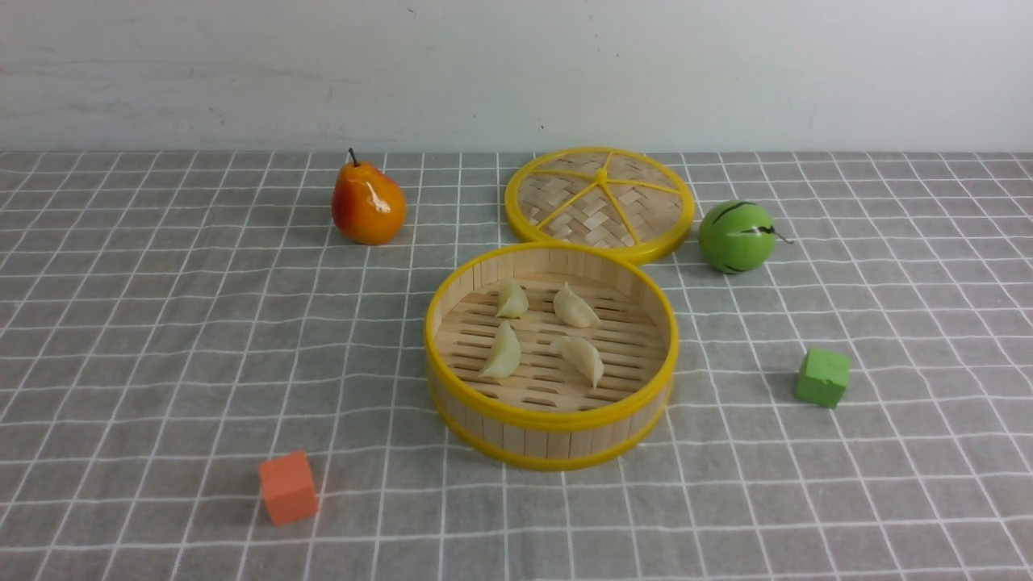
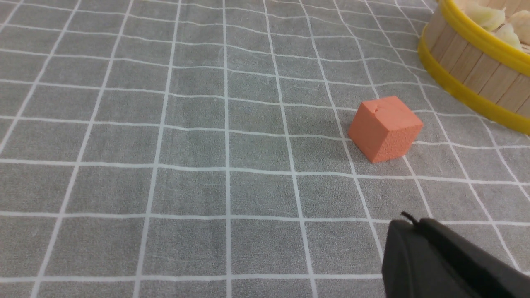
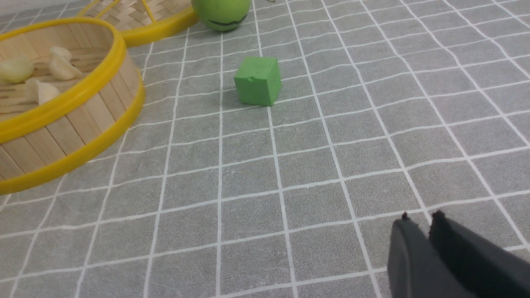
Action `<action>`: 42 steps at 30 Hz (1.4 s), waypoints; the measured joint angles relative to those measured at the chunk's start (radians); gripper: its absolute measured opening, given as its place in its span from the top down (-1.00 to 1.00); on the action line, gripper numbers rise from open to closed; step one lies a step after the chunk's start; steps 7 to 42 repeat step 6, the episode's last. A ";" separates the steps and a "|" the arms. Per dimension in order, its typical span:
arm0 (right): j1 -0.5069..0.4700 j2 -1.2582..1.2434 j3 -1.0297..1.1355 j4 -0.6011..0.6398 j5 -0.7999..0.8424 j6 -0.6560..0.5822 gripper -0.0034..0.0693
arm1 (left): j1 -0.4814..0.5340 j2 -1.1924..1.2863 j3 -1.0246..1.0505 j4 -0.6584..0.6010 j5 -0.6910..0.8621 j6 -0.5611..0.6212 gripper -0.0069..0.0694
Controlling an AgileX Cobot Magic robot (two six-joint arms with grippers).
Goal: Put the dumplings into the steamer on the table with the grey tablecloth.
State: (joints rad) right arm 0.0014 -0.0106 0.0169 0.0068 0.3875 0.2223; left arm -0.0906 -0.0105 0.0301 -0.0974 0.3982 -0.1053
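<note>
Four dumplings (image 1: 542, 335) lie inside the steamer (image 1: 552, 418) on the grey-clothed tabletop (image 1: 161, 339). Well apart from them, the left claw (image 2: 414, 225) hangs closed and empty, the right claw (image 3: 420, 219) barely parted, holding nothing.

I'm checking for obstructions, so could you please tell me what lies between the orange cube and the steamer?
Nothing: in the left wrist view, only bare grey tablecloth separates the orange cube from the steamer; the front view agrees.

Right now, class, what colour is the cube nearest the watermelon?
Green cube, clearest in the right wrist view, near the watermelon.
</note>
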 joint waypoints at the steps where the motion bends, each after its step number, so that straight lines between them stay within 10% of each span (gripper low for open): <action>1: 0.000 0.000 0.000 0.000 0.000 0.000 0.70 | 0.000 0.000 0.000 0.000 0.000 0.000 0.85; 42: 0.000 0.000 0.000 0.000 0.001 0.000 0.68 | 0.000 0.000 0.000 0.000 0.000 0.000 0.85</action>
